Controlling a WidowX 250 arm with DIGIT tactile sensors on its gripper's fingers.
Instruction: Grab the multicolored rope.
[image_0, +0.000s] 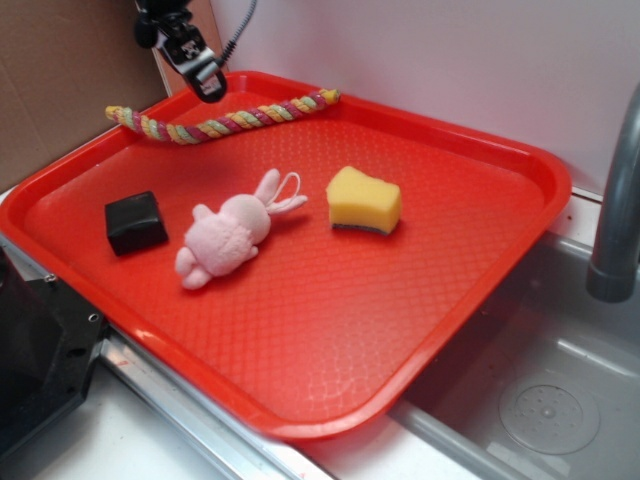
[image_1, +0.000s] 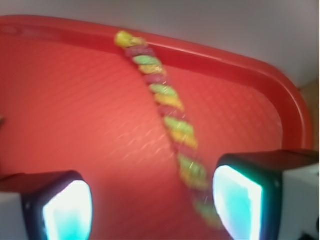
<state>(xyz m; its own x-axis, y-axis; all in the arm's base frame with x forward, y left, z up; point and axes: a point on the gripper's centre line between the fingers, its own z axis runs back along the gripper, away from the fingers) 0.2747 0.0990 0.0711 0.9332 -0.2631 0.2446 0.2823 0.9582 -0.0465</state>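
The long, thin twisted cotton rope of pink, yellow, green and white strands (image_0: 225, 120) is lying along the far edge of the red textured plastic tray (image_0: 470, 200), in the upper left of the exterior frame. The black robot gripper (image_0: 208, 88) is hanging just above it, near its middle. In the wrist view the rope (image_1: 170, 110) is running diagonally from the top centre down toward the right finger (image_1: 239, 205), with the fingers spread wide and nothing between them, probably so they can straddle the strand before pinching.

Multicolored rope (image_1: 172, 125) blurred, its near end cut off.
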